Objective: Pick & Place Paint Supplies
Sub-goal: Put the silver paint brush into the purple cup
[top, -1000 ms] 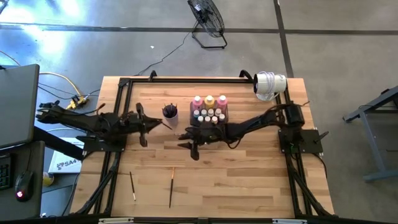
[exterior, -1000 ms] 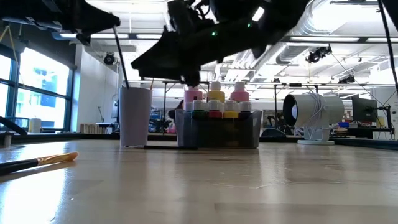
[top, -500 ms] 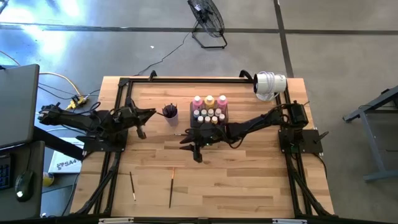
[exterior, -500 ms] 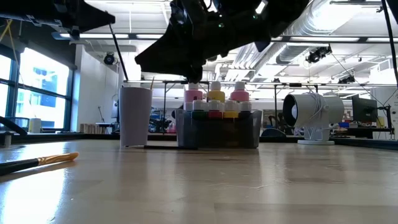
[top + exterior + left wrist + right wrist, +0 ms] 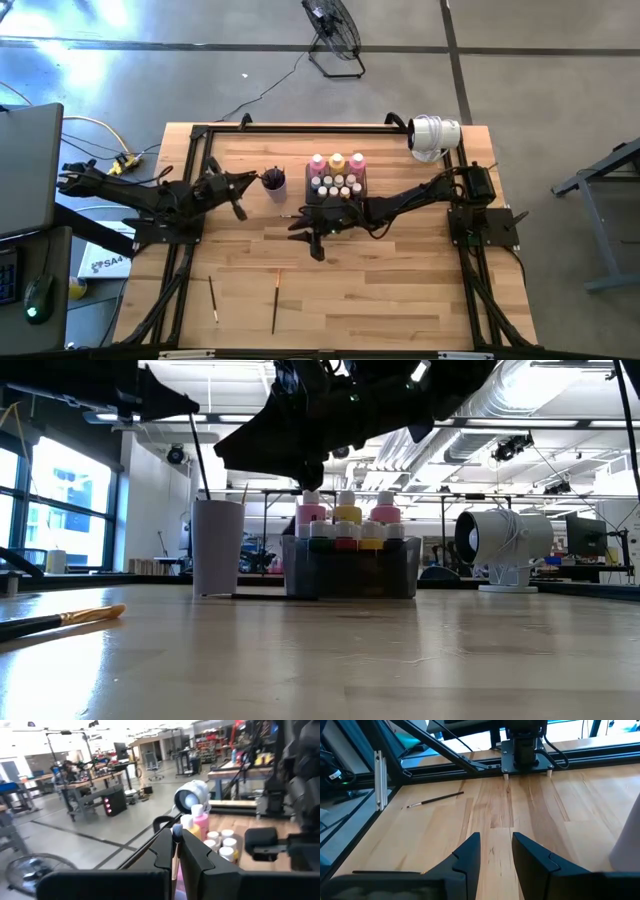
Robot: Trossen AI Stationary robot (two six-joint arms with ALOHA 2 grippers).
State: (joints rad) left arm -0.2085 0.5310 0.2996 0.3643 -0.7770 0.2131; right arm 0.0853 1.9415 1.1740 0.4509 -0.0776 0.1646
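While left tool [image 5: 176, 851] pinches paintbrush [image 5: 175, 851] beside purple cup [image 5: 274, 183], right tool [image 5: 495, 851] hovers half-open, empty.

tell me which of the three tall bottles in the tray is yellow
The middle tall bottle, standing in the tray between two pink bottles.

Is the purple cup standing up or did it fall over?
Standing up. The purple cup sits flat on the table, with brushes poking out.
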